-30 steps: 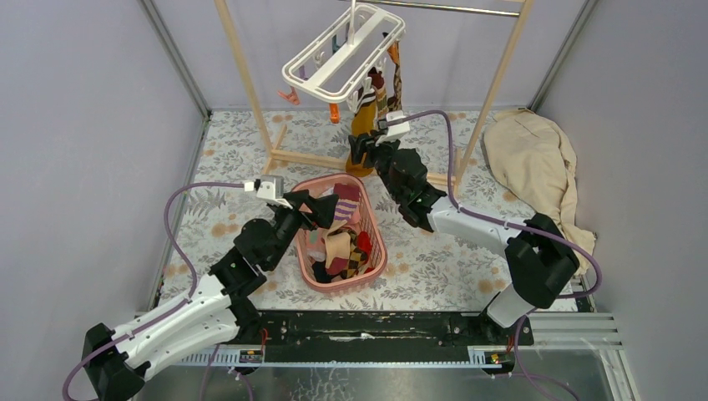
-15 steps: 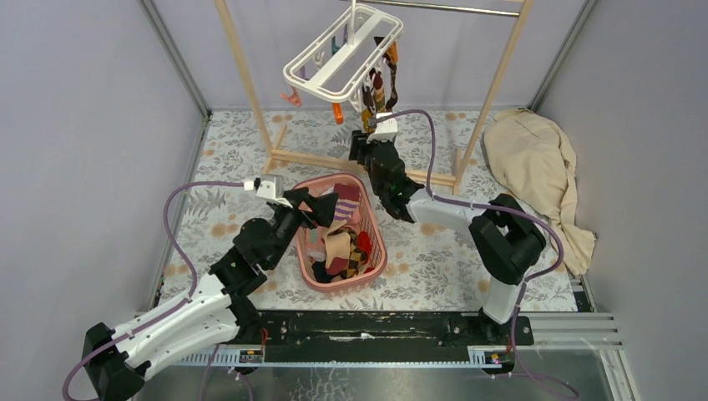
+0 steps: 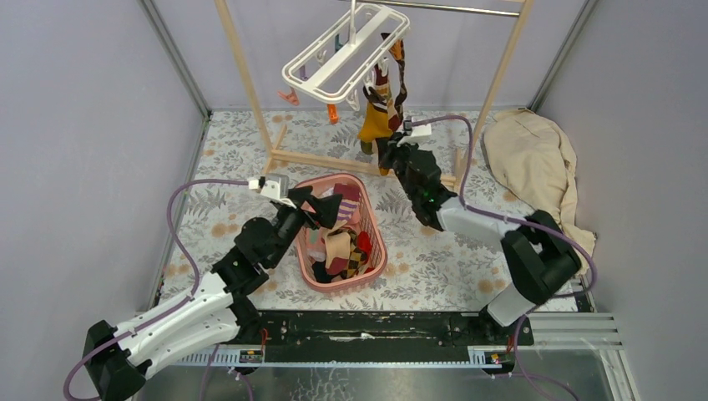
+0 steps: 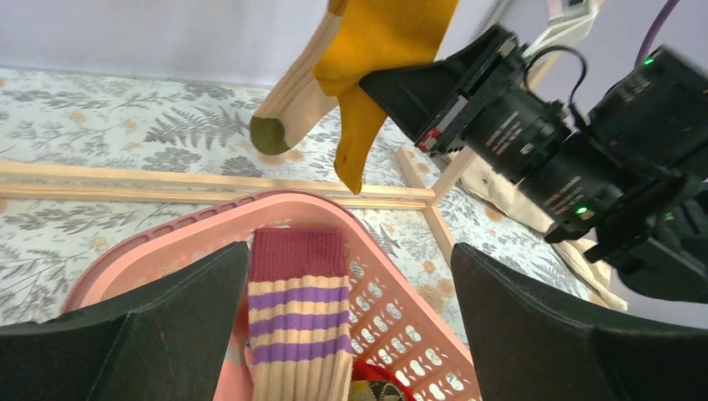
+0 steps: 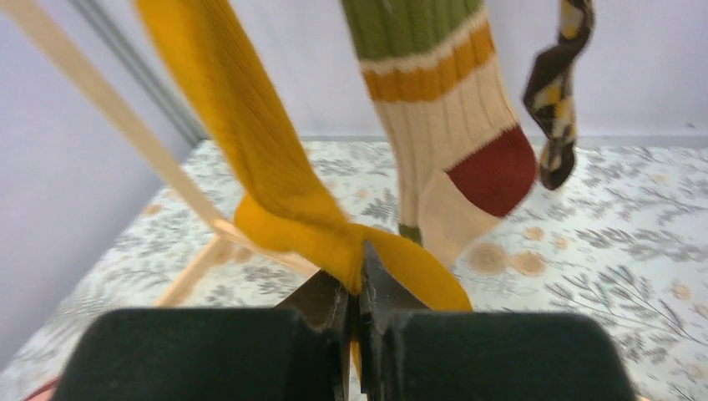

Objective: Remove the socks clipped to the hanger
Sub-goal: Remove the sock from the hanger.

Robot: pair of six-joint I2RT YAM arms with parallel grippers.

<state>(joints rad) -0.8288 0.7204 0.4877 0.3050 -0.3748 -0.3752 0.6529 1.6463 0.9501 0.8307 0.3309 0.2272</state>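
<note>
Mustard sock (image 5: 250, 150) pinched tight in R claw (image 5: 357, 269); L claw (image 4: 351, 326) wide apart over basket (image 4: 401, 317).

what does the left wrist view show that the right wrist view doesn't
Left wrist only: the pink basket with a striped sock in it, the open left gripper over it, and the right arm seen from the side.
Right wrist only: the argyle sock hanging at right, the red heel on the cream sock, and a close look at the right gripper shut on the mustard sock.
Both: the mustard sock, the cream sock beside it, the wooden rack and the floral mat.
</note>
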